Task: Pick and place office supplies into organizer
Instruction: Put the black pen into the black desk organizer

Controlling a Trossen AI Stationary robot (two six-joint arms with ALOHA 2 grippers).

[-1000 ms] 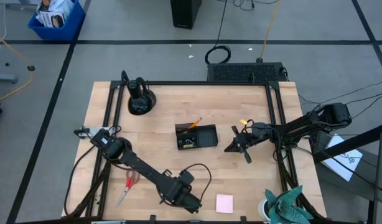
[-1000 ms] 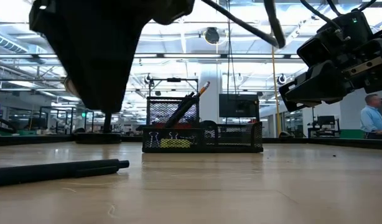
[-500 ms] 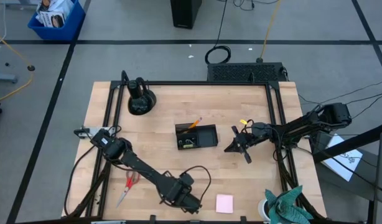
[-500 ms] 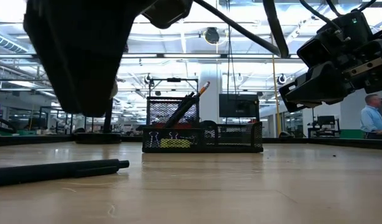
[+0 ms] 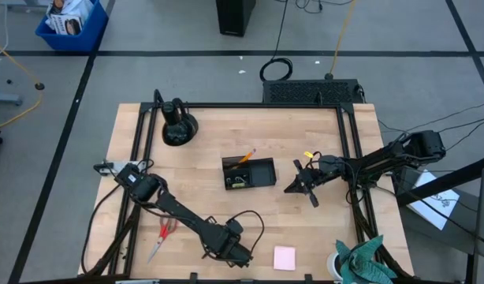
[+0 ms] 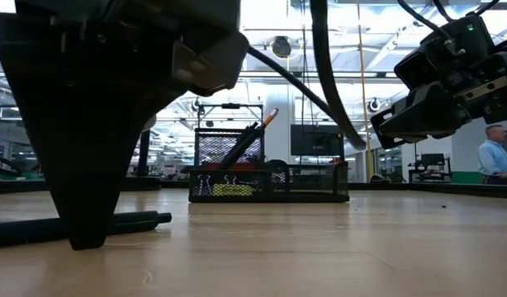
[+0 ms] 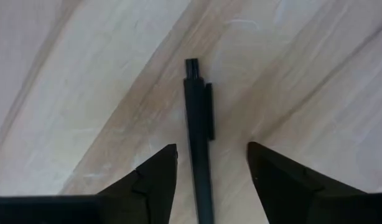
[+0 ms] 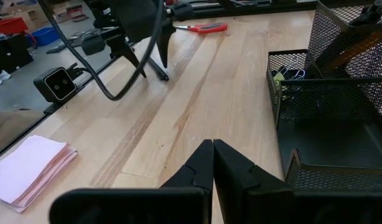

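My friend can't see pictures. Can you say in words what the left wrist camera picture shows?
A thin black pen lies flat on the pale wooden table, straight between the two dark fingers of the left hand. The fingers stand open, one on each side of the pen, not gripping it. Nothing else shows.

Even, bright overhead light fills the high view, with only soft, short shadows on the wooden table (image 5: 218,142). In the low view, ceiling lamps glare white along the top of the frame, leaving the left gripper (image 6: 88,235) a near-black, blurred silhouette at left. The left wrist view is soft at its lower edge, while the pen (image 7: 197,124) at centre is sharp.
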